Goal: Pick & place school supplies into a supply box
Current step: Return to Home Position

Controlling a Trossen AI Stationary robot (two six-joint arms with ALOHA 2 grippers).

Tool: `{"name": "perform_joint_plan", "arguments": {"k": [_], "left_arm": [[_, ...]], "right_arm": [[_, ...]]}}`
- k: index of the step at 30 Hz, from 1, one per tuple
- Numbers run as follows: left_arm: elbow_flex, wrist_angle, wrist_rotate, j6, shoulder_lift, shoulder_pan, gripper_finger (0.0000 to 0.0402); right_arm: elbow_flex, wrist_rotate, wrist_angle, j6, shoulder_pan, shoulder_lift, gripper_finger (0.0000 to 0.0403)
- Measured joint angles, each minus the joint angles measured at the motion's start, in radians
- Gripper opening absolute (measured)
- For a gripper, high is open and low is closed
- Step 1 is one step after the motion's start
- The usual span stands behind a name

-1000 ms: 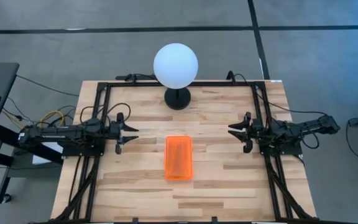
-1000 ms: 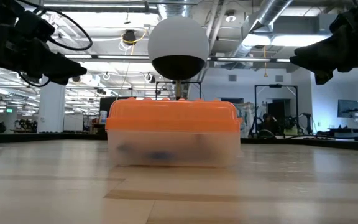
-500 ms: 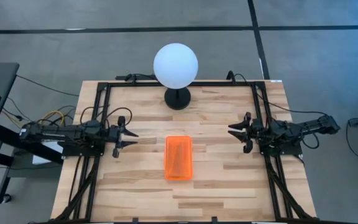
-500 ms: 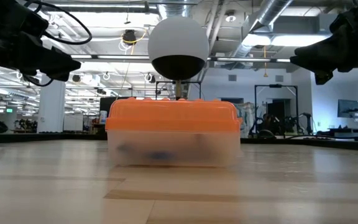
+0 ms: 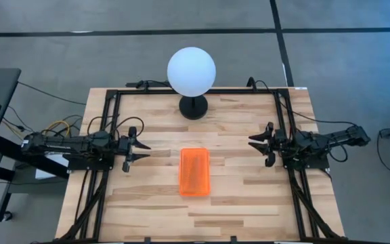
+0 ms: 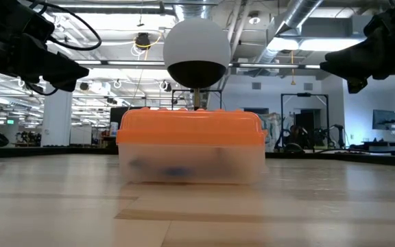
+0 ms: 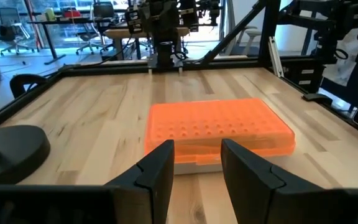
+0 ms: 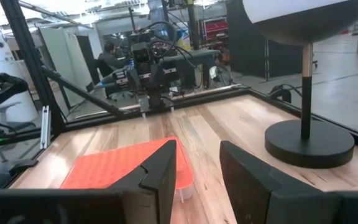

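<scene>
From where I am standing the job looks all but done, and what is being asked now is a clean retreat. I would say each arm should be drawing straight back toward its own side, lifting rather than sweeping, so that it is clipping nothing on the tabletop (image 5: 242, 200) on the way. Starting on the left, the left end effector (image 5: 138, 150) is hovering over the left side, pointing inward, its two fingers (image 7: 157, 174) standing apart with nothing between them. The supply box (image 5: 194, 171) is sitting well apart from it in the middle, flat on the wood with its orange lid down. Through the clear lower wall the school supplies (image 6: 173, 168) are showing only as dim shapes, too blurred to tell one from another. Behind the box, toward the far edge, the white globe lamp (image 5: 191, 70) is standing on its dark base. Further right, the right end effector (image 5: 257, 148) is hanging over the right side, also facing inward, likewise spread and empty. The box is lying well clear of it too, roughly midway between the pair. With that much room either side, the only care I'd be taking is in moving slowly and leaving the fingers as they are.
</scene>
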Motion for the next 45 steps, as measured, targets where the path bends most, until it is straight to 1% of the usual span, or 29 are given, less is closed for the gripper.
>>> {"name": "perform_joint_plan", "arguments": {"k": [45], "left_arm": [[0.0, 0.0, -0.001, -0.008, 0.0, 0.0, 0.0129]], "right_arm": [[0.0, 0.0, 0.0, 0.0, 0.0, 0.0, 0.0118]]}}
